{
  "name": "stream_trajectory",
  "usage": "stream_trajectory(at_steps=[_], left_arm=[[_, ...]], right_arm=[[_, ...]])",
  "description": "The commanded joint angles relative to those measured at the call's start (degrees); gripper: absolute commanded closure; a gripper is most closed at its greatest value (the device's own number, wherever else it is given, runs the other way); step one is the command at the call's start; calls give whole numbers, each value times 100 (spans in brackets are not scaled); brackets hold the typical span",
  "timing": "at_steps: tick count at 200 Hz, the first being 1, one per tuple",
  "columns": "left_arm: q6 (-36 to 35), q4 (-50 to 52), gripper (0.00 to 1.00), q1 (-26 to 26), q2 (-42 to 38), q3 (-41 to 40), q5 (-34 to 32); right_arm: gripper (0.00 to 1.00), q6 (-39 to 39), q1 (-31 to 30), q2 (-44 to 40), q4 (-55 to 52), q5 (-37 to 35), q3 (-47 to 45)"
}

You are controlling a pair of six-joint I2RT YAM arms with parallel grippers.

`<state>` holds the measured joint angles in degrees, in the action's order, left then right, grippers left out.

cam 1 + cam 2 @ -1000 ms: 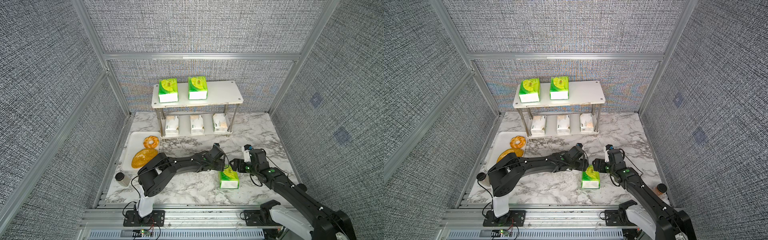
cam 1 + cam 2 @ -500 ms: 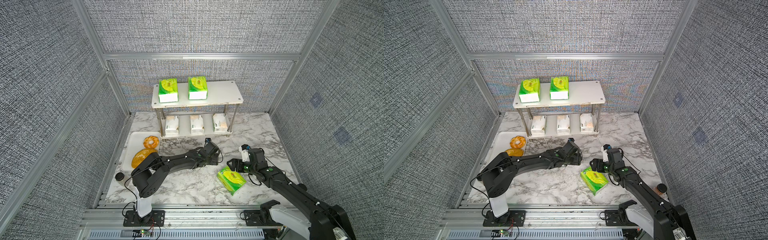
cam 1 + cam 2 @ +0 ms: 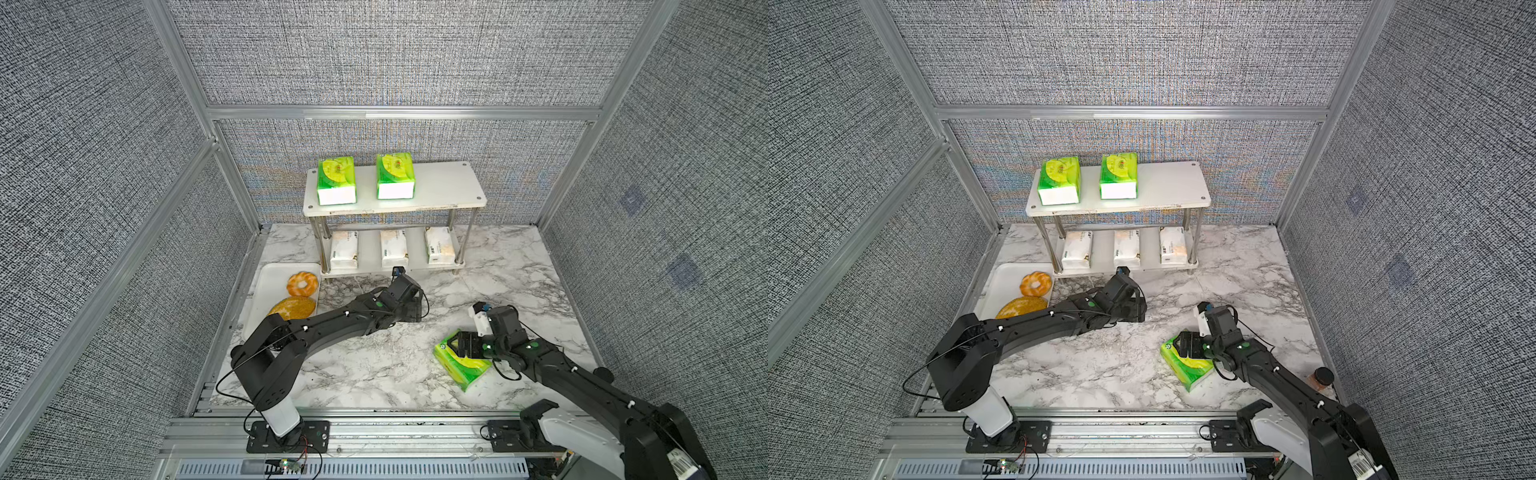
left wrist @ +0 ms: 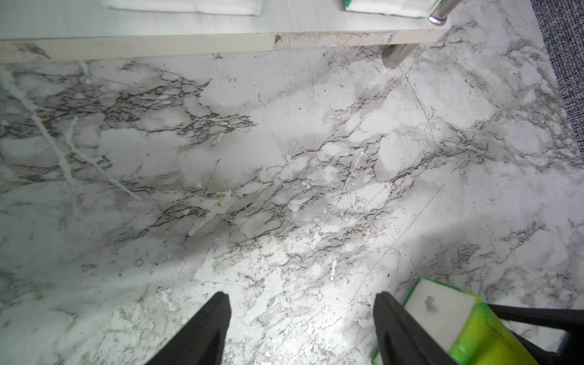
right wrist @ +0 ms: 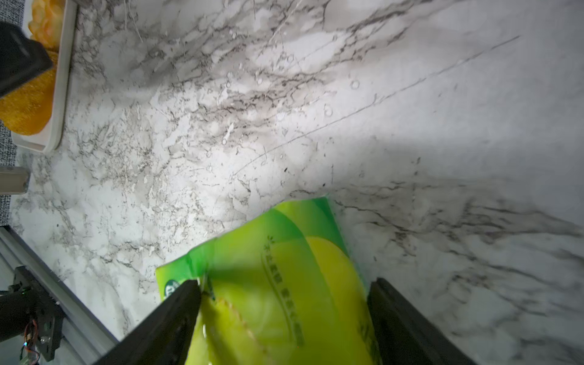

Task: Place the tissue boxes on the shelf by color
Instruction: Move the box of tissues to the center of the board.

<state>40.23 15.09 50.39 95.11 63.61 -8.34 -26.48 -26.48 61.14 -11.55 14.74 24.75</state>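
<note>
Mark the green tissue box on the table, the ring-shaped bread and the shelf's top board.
green tissue box (image 3: 465, 370): in a top view, its yellow-green upper face.
ring-shaped bread (image 3: 293, 286): in a top view, crust beside the hole.
top board (image 3: 1167, 183): in a top view, bare white surface.

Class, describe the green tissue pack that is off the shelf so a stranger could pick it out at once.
Start at the marble table in front of the two-tier shelf. On the robot's right lies a green pack, between the right arm's fingers. Unlike the two green packs on the top board, it lies askew on the table.
</note>
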Motion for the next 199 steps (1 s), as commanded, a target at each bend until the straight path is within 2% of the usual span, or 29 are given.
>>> stream_trajectory(at_steps=[1, 36, 87, 137, 168, 199], left_arm=[[-45, -7, 23, -86, -220, -114, 75], [-87, 81, 23, -119, -499, -234, 69], [285, -284, 21, -126, -595, -634, 395], [422, -497, 20, -87, -314, -634, 535], [555, -668, 20, -13, -84, -581, 635], [679, -753, 19, 219, 20, -510, 660]], right_arm=[[23, -376, -346, 224, 332, -327, -67], [34, -1008, -659, 630, 1203, -800, -92], [35, -2013, -753, 1467, 2467, -1498, 266], [33, -2854, -789, 2102, 2975, -1981, 785], [24, -2777, -798, 2227, 2810, -1725, 1120], [16, -1922, -685, 1892, 2001, -1619, 1298]])
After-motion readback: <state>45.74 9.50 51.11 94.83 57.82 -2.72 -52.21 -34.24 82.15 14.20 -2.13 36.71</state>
